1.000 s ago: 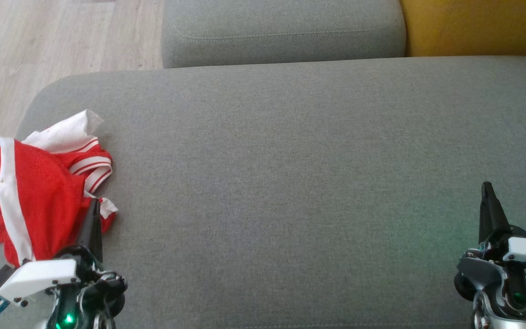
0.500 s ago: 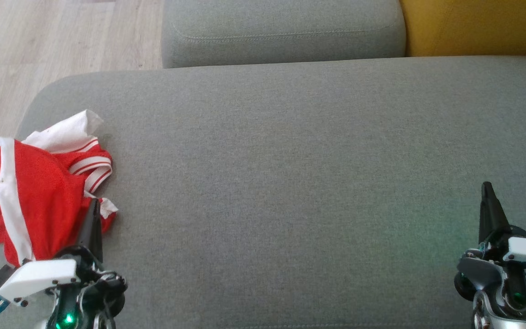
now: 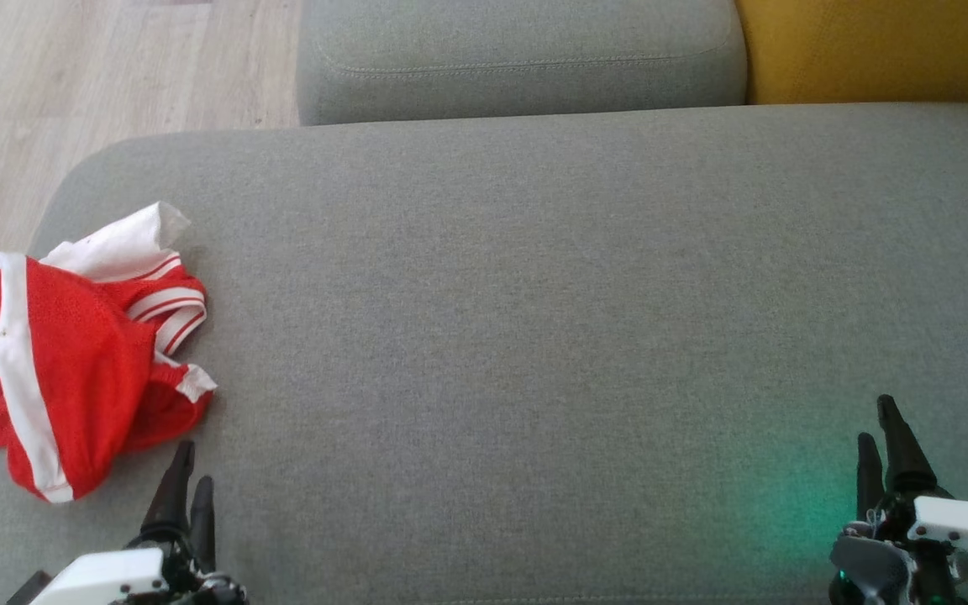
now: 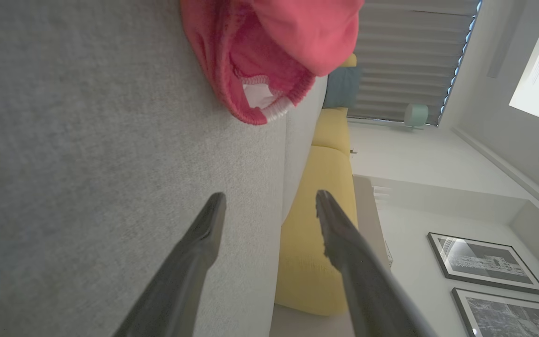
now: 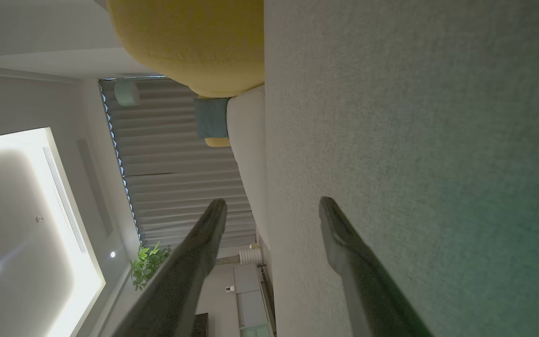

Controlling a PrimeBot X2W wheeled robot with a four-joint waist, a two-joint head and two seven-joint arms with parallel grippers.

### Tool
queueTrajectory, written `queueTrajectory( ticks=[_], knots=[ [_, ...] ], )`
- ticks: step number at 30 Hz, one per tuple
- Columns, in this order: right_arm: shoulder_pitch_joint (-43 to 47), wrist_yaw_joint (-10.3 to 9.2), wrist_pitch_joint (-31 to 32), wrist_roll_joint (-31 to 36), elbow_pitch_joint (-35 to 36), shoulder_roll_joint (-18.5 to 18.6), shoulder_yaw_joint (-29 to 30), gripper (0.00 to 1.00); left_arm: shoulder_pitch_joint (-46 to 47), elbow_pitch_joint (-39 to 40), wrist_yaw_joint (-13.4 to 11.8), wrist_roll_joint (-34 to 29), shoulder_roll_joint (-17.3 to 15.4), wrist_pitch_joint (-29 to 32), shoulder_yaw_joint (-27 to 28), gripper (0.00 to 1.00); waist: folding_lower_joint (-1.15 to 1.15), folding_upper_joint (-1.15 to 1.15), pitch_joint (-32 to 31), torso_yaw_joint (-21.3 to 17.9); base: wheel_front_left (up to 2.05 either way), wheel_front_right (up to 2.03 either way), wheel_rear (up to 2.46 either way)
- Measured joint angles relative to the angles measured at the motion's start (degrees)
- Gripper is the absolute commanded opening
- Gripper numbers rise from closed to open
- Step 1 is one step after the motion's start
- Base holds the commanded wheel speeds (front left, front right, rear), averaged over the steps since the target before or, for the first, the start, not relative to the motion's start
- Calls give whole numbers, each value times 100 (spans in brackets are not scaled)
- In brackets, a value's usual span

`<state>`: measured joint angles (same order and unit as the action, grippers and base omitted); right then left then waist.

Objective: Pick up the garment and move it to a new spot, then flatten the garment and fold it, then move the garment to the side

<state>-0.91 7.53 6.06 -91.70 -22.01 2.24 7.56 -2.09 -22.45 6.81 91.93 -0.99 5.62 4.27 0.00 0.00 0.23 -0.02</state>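
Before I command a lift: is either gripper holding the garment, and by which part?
Nothing is held: left gripper and right gripper are open and empty, clear of the garment.

Readable markings: none.
No text, label, number or sign was legible on the garment, couch or framed pictures.

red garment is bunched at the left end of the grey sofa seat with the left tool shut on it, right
No: the left tool is open and clear of the red garment, as the left wrist view shows. The rest holds.
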Motion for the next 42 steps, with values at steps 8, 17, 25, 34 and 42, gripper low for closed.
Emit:
queueTrajectory(
  ticks=[8, 17, 25, 34, 42],
  knots=[
    [-74, 0, -138, 229, 43, 15, -149, 100, 142, 15, 1, -305, 0, -124, -8, 100, 0, 0, 12, -10, 0, 0, 0],
    [-91, 0, -279, 815, 71, 41, -203, 100, 164, 16, 1, -987, -1, -249, -4, 100, 0, 0, 31, -27, 0, 0, 0],
    [-169, 0, -407, 1490, 74, 51, -345, 100, 260, 25, -58, -1692, -3, -397, -87, 100, 0, 0, 45, -33, 0, 0, 0],
    [-230, 0, -549, 2281, 73, 55, -491, 100, 261, 22, -182, -2452, -5, -525, -224, 100, 0, 0, 38, -42, 0, 0, 0],
    [-240, 0, -690, 2945, 55, 60, -601, 100, 326, 23, -339, -3154, -10, -650, -354, 100, 0, 0, 46, -59, 0, 0, 0]
  ],
)
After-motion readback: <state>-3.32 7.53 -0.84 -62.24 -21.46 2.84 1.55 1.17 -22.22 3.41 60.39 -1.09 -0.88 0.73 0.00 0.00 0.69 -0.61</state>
